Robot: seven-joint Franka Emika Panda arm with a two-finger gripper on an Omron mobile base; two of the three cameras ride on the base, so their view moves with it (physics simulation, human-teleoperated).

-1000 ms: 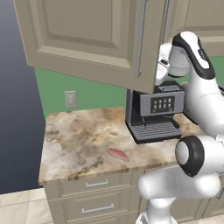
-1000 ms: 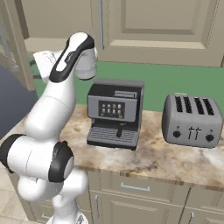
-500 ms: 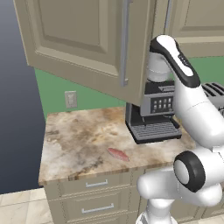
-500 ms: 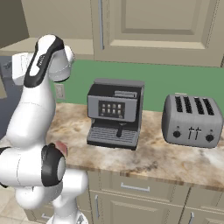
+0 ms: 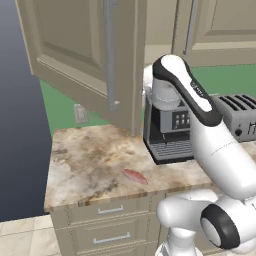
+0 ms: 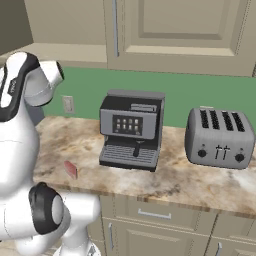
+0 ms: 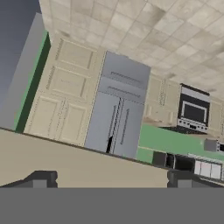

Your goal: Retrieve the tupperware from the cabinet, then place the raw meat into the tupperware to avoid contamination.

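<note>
The raw meat (image 5: 135,175) lies near the surface's (image 5: 85,165) front edge, left of the coffee machine (image 5: 167,135) and toaster (image 6: 216,138), under the cabinet's (image 5: 80,50) open door, while the pincer (image 7: 111,178) gapes wide, empty.

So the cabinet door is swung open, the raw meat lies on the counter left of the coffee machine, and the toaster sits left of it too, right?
Not quite. The toaster sits to the right of the coffee machine, as the right base view shows. The rest holds: the cabinet door is swung open and the raw meat lies on the counter left of the machine.
</note>
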